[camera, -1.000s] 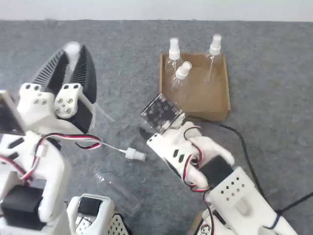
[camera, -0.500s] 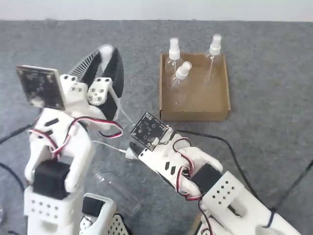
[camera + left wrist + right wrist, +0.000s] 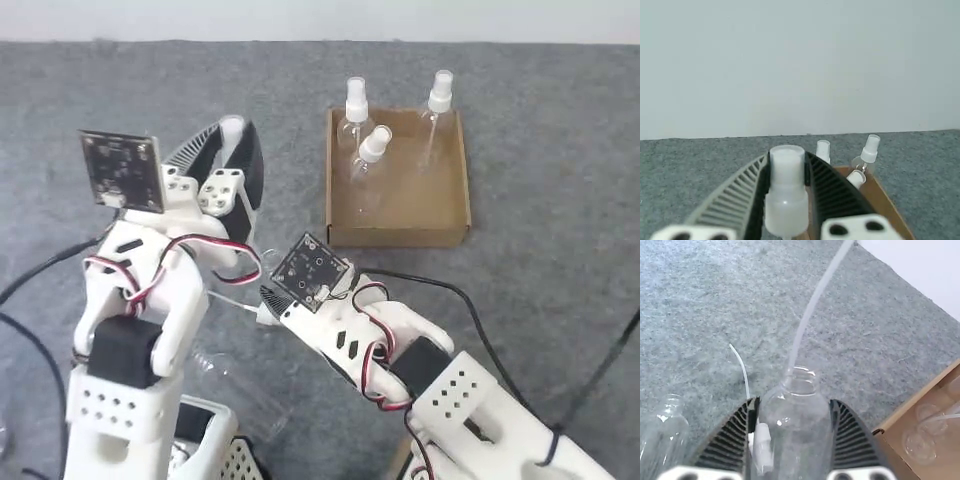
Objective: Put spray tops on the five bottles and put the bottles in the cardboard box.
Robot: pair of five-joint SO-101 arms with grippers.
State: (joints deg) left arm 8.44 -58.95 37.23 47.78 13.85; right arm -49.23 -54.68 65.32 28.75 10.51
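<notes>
The left tool [image 3: 786, 158] clamps a spray top [image 3: 786, 200], its tube [image 3: 810, 315] meeting the bottle [image 3: 795, 440] gripped by the right tool [image 3: 793, 403]. Three capped bottles [image 3: 372, 160] stand in the cardboard box [image 3: 400, 238]

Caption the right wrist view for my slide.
Right gripper holds a clear bottle; the tube of a spray top meets its open neck.

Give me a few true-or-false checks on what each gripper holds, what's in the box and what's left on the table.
1. Three capped bottles stand in the cardboard box. True.
2. The left gripper is empty. False: it grips a spray top.
3. The right gripper holds an open bottle. True.
4. The loose bottle on the table has a spray top on. False: its neck is bare.
</notes>
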